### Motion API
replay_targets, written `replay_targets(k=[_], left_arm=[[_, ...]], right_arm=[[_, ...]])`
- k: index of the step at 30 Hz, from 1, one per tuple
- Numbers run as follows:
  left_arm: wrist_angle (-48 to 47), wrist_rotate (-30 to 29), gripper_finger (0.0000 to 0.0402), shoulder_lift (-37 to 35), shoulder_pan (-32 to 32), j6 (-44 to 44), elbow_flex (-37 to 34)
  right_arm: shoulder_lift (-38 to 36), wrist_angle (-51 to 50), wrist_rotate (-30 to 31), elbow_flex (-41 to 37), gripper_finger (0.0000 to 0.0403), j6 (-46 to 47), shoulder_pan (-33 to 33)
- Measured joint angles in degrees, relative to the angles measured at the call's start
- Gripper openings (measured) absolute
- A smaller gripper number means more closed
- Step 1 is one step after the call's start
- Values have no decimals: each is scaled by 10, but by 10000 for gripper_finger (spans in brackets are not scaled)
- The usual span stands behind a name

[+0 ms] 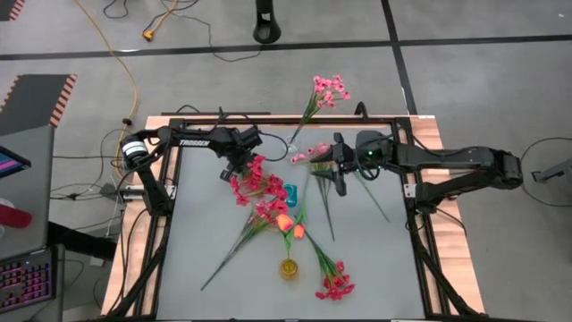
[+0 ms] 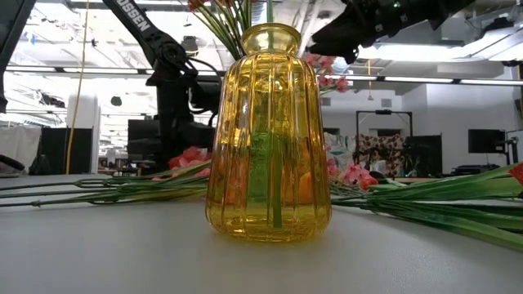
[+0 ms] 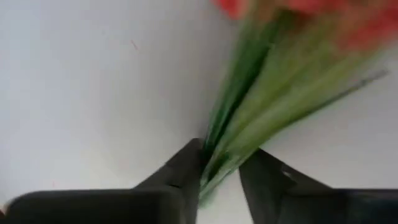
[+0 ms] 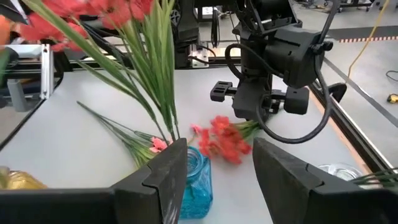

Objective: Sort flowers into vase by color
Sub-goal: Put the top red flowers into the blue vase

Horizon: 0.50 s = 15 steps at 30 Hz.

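My left gripper (image 1: 234, 168) points down at the table's far left and is closing on a red-blossomed flower spray (image 1: 250, 182). My right gripper (image 1: 332, 170) hangs open above the table, right of a blue vase (image 1: 290, 191), and nothing is between its fingers (image 4: 214, 168). Red sprays (image 4: 124, 37) stand in the blue vase (image 4: 196, 183). A yellow vase (image 2: 268, 131) near the front edge holds green stems and orange buds (image 1: 290, 225). A deep-pink spray (image 1: 266, 215) and a red one (image 1: 335, 286) lie flat on the table. My left gripper has the spray's bundle of green stems (image 3: 214, 173) between its two fingers, close to the blossoms. The fingers come from above and lie across the stems. The red blossoms (image 4: 221, 142) rest on the table beyond the gripper.
A pink spray (image 1: 326, 89) leans out over the table's far edge from a clear glass vase (image 4: 339, 171). Light-pink blossoms (image 1: 308, 154) and long stems (image 1: 326, 210) lie under the right arm. A black frame (image 1: 170, 206) rims the table.
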Motion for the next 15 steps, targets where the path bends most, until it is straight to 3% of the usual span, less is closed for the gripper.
replay_targets(k=[5, 15], left_arm=[[2, -1, 13, 0, 0, -15, -1], [4, 6, 2, -28, 6, -93, -2]], right_arm=[[-41, -24, 0, 0, 210, 0, 0], [-110, -54, 0, 0, 210, 0, -1]])
